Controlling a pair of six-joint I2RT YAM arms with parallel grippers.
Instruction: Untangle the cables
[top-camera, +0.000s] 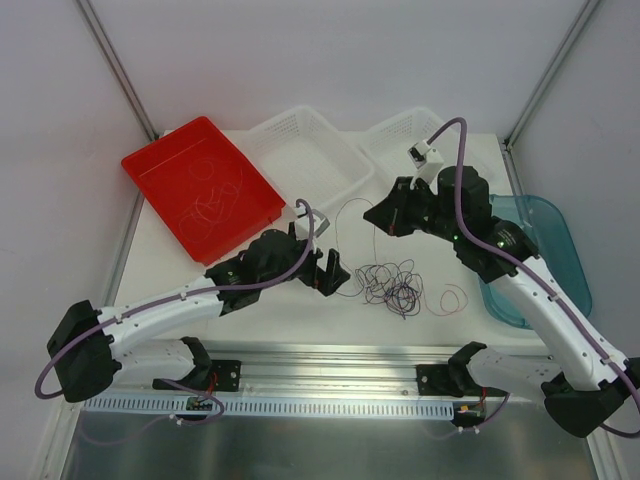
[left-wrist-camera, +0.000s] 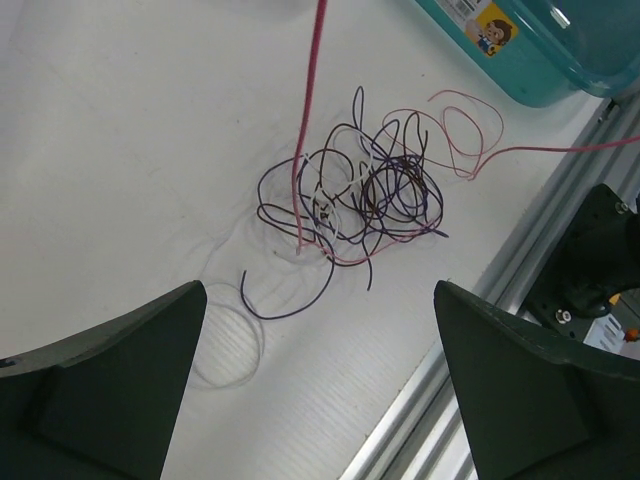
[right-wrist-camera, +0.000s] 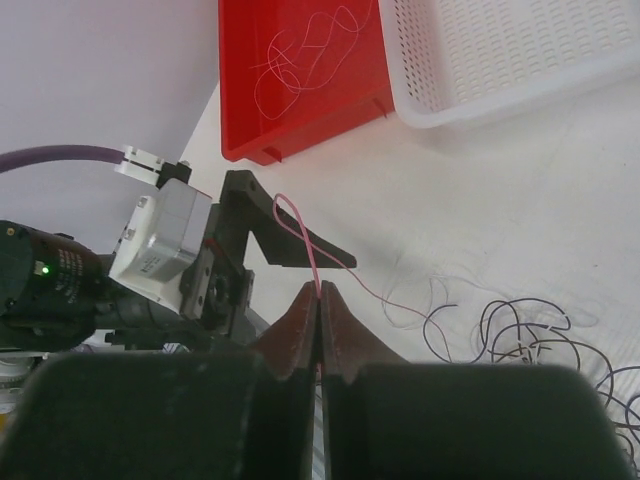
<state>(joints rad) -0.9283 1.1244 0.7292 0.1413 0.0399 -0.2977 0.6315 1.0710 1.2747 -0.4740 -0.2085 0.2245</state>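
A tangle of thin purple, black, white and pink cables (top-camera: 390, 285) lies on the white table between the arms. It also shows in the left wrist view (left-wrist-camera: 350, 195). My right gripper (top-camera: 380, 215) hovers above and behind the tangle, shut on a pink cable (right-wrist-camera: 300, 235) pinched at its fingertips (right-wrist-camera: 320, 295). That pink cable (left-wrist-camera: 310, 100) rises steeply out of the tangle. My left gripper (top-camera: 335, 272) is open and empty just left of the tangle, jaws wide apart (left-wrist-camera: 320, 380), over a clear cable loop (left-wrist-camera: 230, 345).
A red tray (top-camera: 150, 165) holding loose cables sits at the back left. Two white baskets (top-camera: 300, 150) (top-camera: 410, 135) stand at the back. A teal bin (top-camera: 545, 230) is at the right. A pink loop (top-camera: 452, 298) lies right of the tangle. A metal rail (top-camera: 330, 355) runs along the near edge.
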